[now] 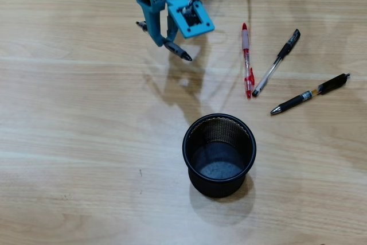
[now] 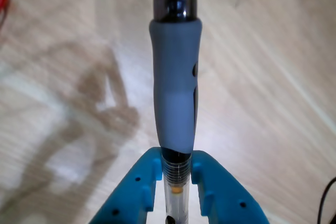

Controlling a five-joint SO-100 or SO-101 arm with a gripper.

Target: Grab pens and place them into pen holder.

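**Pen in the fingers, 3 left on the tabletop**

Gripper (image 2: 176,174) fingers clamp a black pen (image 2: 175,103) on its clear barrel, just behind the rubber grip. Light, stiff, slick plastic; likely to pivot if held off-centre. Mesh pen holder (image 1: 219,154) stands upright, empty. Red pen (image 1: 247,61) and 2 black pens lie right of it.

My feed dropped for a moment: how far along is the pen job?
Nothing is done yet: the pen holder looks empty. In hand: the tool grips one pen above the table. Left: that pen, plus the red pen and two black pens.
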